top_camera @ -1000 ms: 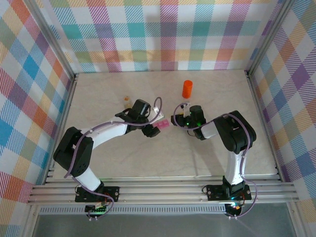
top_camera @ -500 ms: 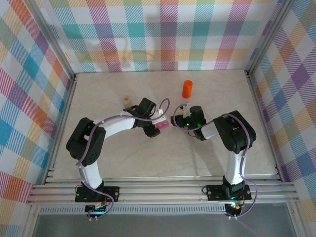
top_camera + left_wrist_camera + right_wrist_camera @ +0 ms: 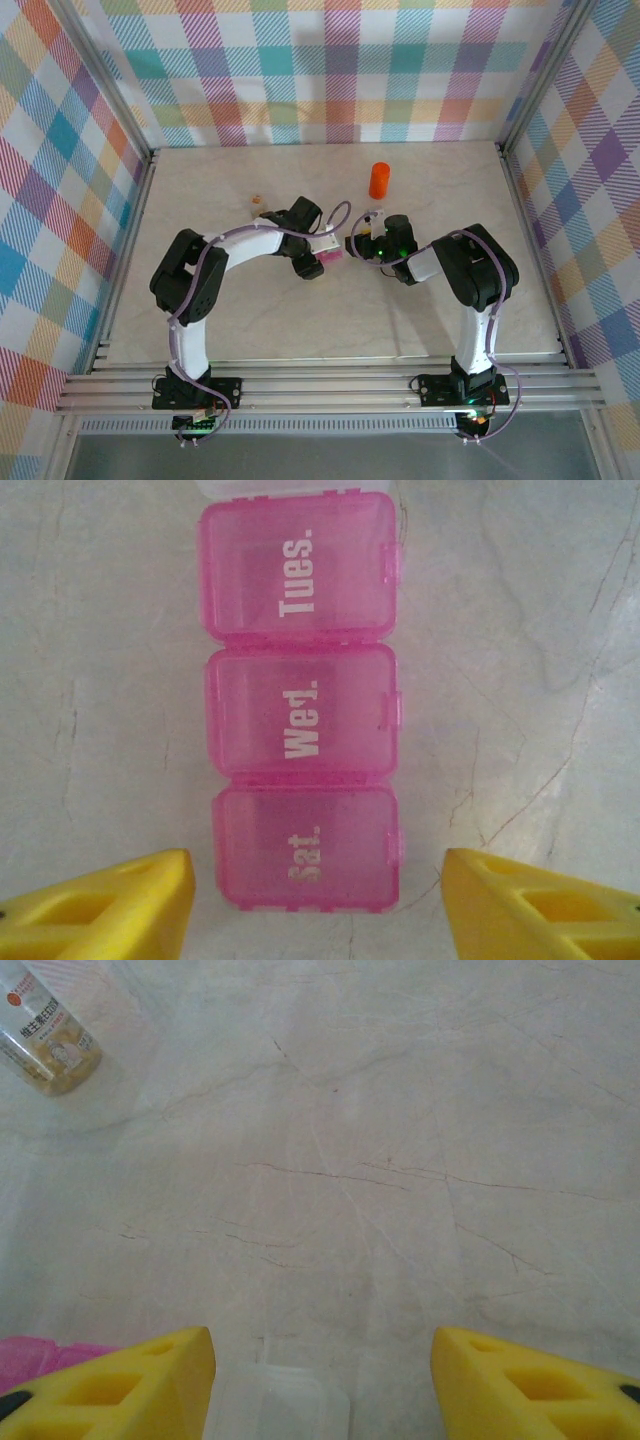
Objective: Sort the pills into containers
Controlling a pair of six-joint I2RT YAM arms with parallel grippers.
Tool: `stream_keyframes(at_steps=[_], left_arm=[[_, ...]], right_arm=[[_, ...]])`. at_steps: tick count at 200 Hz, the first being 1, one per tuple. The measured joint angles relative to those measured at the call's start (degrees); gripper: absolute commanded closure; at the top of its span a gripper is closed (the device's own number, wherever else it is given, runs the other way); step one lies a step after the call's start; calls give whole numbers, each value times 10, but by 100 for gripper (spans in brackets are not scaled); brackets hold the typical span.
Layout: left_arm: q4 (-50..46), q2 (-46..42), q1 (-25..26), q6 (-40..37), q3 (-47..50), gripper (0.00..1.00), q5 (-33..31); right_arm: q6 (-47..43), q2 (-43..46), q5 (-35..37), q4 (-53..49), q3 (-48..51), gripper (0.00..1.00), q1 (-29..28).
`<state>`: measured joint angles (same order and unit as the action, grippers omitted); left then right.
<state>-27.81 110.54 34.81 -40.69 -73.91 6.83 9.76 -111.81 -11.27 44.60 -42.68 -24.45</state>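
1. Pill box (image 3: 300, 715), pink, is lying flat on the tabletop (image 3: 520, 680) near the middle, between the two arms. All three lids in view are looking shut.
2. Left tool (image 3: 318, 880) is hanging over the "Sat." end, with its yellow fingers standing apart on either side. A gap is showing each way and nothing is clamped.
3. Right tool (image 3: 322, 1360) is likewise standing apart and holding nothing. A clear part (image 3: 280, 1405) is sitting low between its fingers, beside a corner of the pink box.
4. Risks, as I judge them:
   - Pinching only the end cell could set the light box twisting or skidding.
   - The two tools are working close together and could knock each other.
   - Shut lids are blocking any pill.
5. Writing:
   - The lids are reading "Tues.", "Wed." and "Sat." in white.
   - A small bottle (image 3: 50, 1040) is carrying a red mark and print too blurred to read.
   - An orange bottle (image 3: 379, 180) is standing well apart, with no label legible.
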Motion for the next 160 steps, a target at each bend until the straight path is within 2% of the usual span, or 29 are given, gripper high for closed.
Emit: stream_keyframes(at_steps=[15, 58, 81, 160], left_arm=[[-13, 10, 0, -1, -11, 51, 2], [-58, 26, 0, -5, -45, 66, 13], [-94, 37, -8, 6, -73, 68, 36], [-184, 73, -62, 51, -130, 63, 127]], right_arm=[[-2, 0, 0, 0, 0, 39, 0], [-13, 1, 3, 0, 2, 39, -3], [-28, 6, 14, -2, 4, 45, -8], [-92, 18, 120, -43, -18, 47, -63]])
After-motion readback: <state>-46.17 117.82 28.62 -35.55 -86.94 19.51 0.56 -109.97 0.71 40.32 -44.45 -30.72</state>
